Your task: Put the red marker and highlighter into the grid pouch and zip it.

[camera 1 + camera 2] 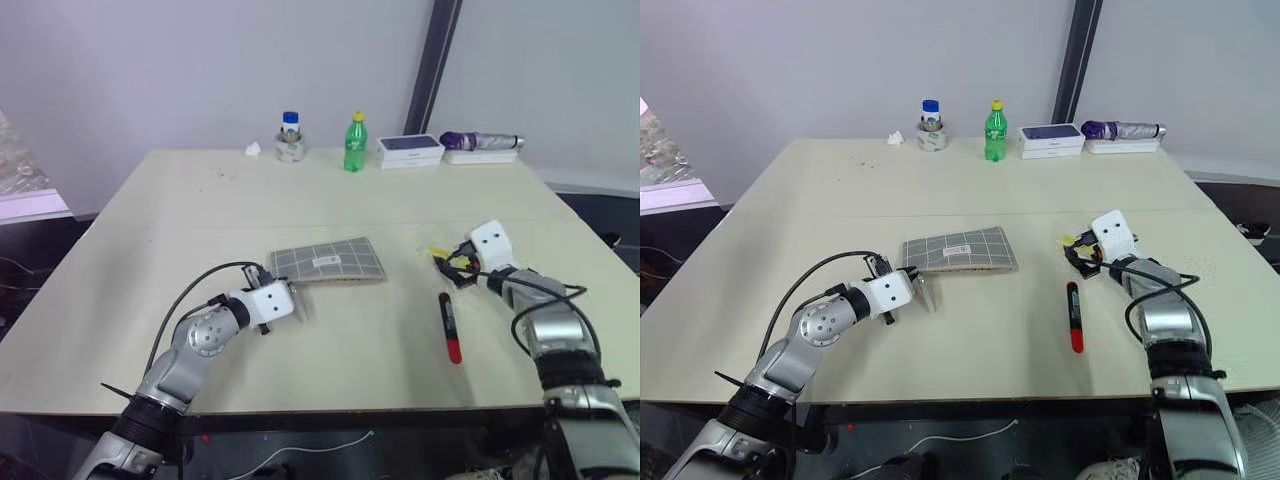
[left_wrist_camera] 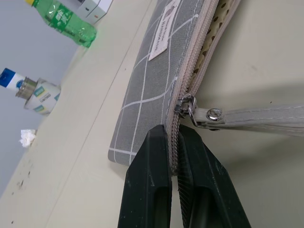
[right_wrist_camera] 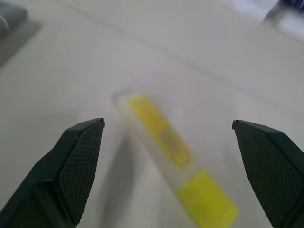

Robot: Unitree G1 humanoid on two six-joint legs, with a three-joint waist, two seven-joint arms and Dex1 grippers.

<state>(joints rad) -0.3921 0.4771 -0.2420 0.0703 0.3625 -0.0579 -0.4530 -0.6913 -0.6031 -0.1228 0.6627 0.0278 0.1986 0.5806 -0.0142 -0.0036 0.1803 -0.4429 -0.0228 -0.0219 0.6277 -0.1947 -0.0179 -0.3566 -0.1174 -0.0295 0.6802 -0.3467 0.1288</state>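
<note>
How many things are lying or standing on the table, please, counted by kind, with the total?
Pens: 2, the red marker and the highlighter
Pouches: 1, the grid pouch
Bottles: 2, a green bottle and a blue-capped bottle
Boxes: 2, a white-and-blue box and a white box under the umbrella
Umbrellas: 1, a folded purple umbrella
Paper scraps: 1, a crumpled white scrap
Tape rolls: 1, around the blue-capped bottle
Total: 10

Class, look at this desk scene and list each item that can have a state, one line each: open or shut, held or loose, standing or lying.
Grid pouch: lying flat, zipper open, one end pinched by the left tool.
Left tool: shut on the pouch's edge.
Right tool: open, highlighter between its fingers, not gripped.
Highlighter: lying loose, cap on.
Red marker: lying loose on the table.
Green bottle: upright, capped.
</note>
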